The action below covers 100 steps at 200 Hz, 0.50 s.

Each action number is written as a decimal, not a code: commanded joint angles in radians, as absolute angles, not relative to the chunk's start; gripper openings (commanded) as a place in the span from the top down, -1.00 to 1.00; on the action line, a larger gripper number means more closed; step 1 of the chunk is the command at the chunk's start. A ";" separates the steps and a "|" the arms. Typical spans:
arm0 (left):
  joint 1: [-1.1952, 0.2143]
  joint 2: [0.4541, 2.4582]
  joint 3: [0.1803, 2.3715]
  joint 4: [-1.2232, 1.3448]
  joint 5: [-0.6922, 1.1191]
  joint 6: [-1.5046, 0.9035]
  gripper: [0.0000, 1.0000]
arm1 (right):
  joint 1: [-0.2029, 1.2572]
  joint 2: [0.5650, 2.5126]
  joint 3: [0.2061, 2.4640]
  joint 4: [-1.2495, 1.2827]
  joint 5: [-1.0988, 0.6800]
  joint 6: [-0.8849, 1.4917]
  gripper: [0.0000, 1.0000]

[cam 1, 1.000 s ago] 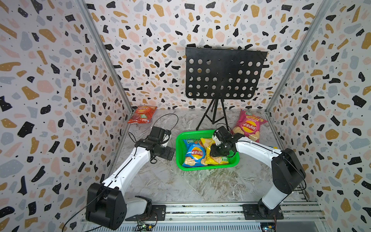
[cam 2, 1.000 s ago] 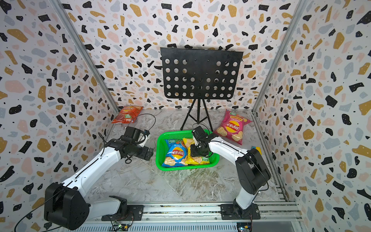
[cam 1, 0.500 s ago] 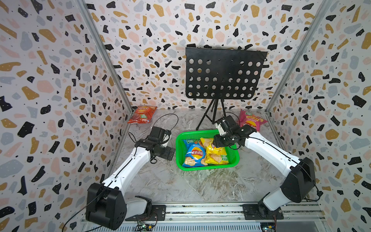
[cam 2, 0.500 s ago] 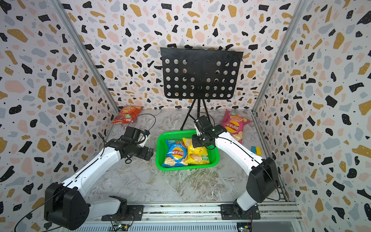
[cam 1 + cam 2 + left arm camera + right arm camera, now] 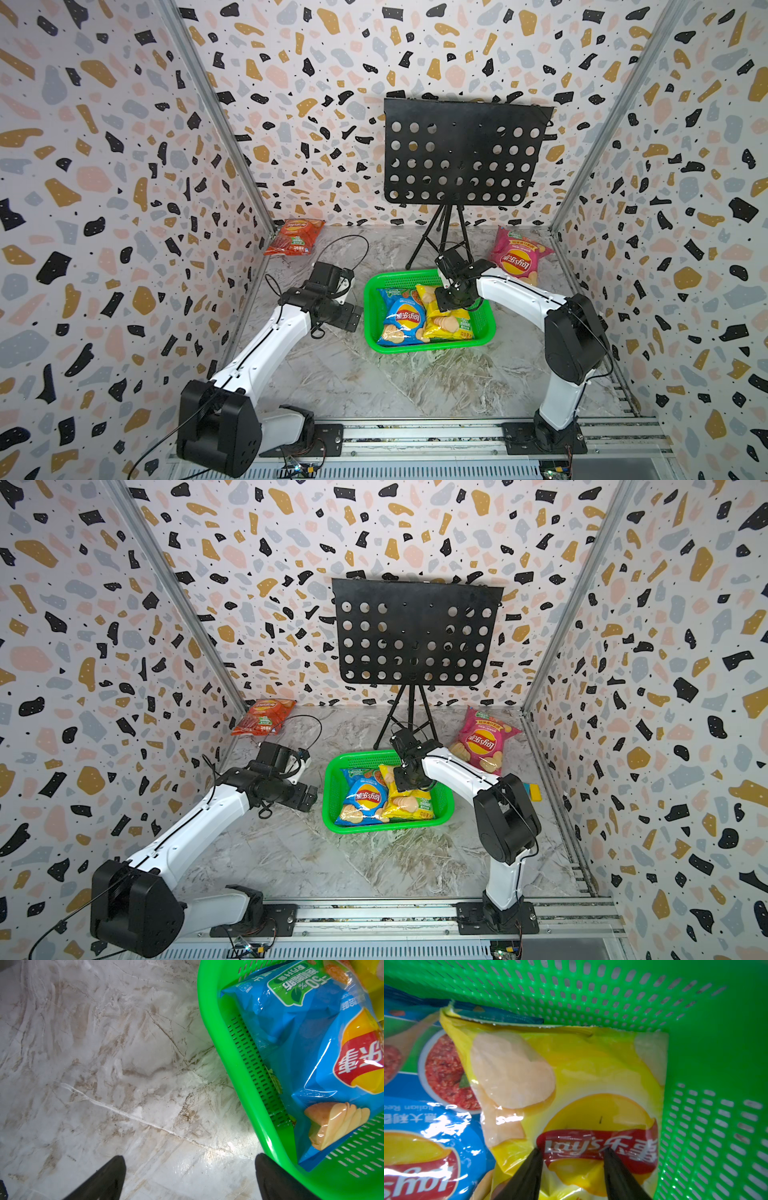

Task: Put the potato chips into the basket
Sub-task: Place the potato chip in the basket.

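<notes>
The green basket (image 5: 370,316) (image 5: 328,796) stands mid-table with a blue chips bag (image 5: 403,320) (image 5: 311,1043) and a yellow chips bag (image 5: 449,326) (image 5: 591,1074) lying side by side in it. My right gripper (image 5: 451,301) (image 5: 572,1150) is down in the basket. Its fingertips are apart over the logo on the yellow bag's face. A red bag (image 5: 295,237) lies in the far left corner and a pink bag (image 5: 517,257) at the far right. My left gripper (image 5: 353,320) (image 5: 190,1159) hangs open over bare table beside the basket's left rim (image 5: 249,1084), holding nothing.
A black perforated music stand (image 5: 461,153) stands on its tripod right behind the basket. A small blue-and-yellow block (image 5: 532,791) lies by the right wall. Speckled walls close in three sides, and the arm bases sit on a rail at the front.
The right arm stretched out toward the basket's far edge, then folded back. Its gripper now sits on the yellow bag's far half. The left arm has not moved.
</notes>
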<state>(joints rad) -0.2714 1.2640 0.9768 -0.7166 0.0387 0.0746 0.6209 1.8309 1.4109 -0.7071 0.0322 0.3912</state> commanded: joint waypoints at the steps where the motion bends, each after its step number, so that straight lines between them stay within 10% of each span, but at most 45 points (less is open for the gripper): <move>1: -0.271 1.238 0.974 -0.704 0.022 0.076 -1.00 | 0.620 1.833 1.394 -0.734 0.054 0.381 -0.18; 100: -0.074 1.288 1.137 -0.708 -0.013 0.185 -1.00 | 0.623 1.458 1.394 -0.774 -0.033 0.388 -0.52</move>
<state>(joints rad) -0.1646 1.2381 1.0443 -0.7395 0.0059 0.1360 0.6209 1.5810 1.4082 -0.7643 0.0124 0.3775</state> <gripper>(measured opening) 0.997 0.758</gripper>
